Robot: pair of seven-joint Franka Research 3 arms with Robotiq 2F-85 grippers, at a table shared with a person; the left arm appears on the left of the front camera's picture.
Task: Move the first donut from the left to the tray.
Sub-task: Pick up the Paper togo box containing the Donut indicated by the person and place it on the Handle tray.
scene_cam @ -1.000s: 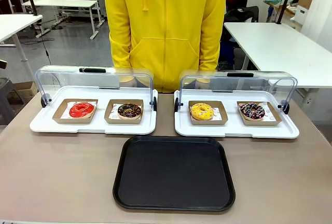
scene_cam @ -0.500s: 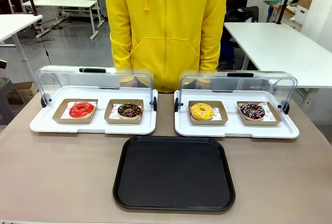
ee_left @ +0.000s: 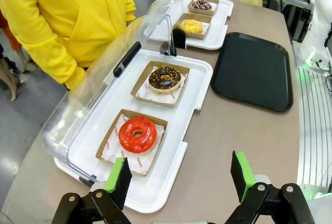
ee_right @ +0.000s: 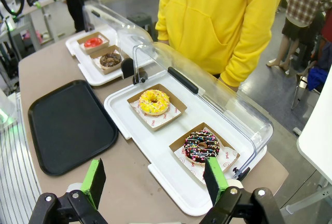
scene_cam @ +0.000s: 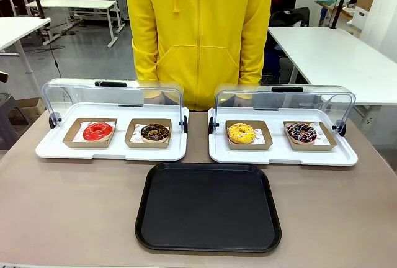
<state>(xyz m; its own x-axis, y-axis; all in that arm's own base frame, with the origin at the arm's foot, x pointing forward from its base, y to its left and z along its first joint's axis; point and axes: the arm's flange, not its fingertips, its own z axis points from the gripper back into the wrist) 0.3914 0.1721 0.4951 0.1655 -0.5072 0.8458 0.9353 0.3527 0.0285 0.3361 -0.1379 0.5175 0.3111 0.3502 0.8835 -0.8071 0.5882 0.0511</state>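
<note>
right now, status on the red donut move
Left gripper open, right gripper open, both empty. Red donut in its cardboard tray, clear lid raised. Black tray unobstructed.

The red donut [ee_left: 137, 134] before my jaws wears a glossy, wet-looking glaze; it lies on thin white paper [ee_left: 140, 163] in a matt brown cardboard holder [scene_cam: 90, 144]. The black tray [scene_cam: 208, 206] is smooth plastic with a dull sheen. The lids [scene_cam: 111, 97] are clear, shiny plastic. My bench [scene_cam: 74, 206] is matt.

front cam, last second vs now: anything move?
Nothing visibly changed. The red donut sits in its cardboard tray as before, and the black tray lies in the same spot with nothing on it. The other three donuts also kept their places.
</note>
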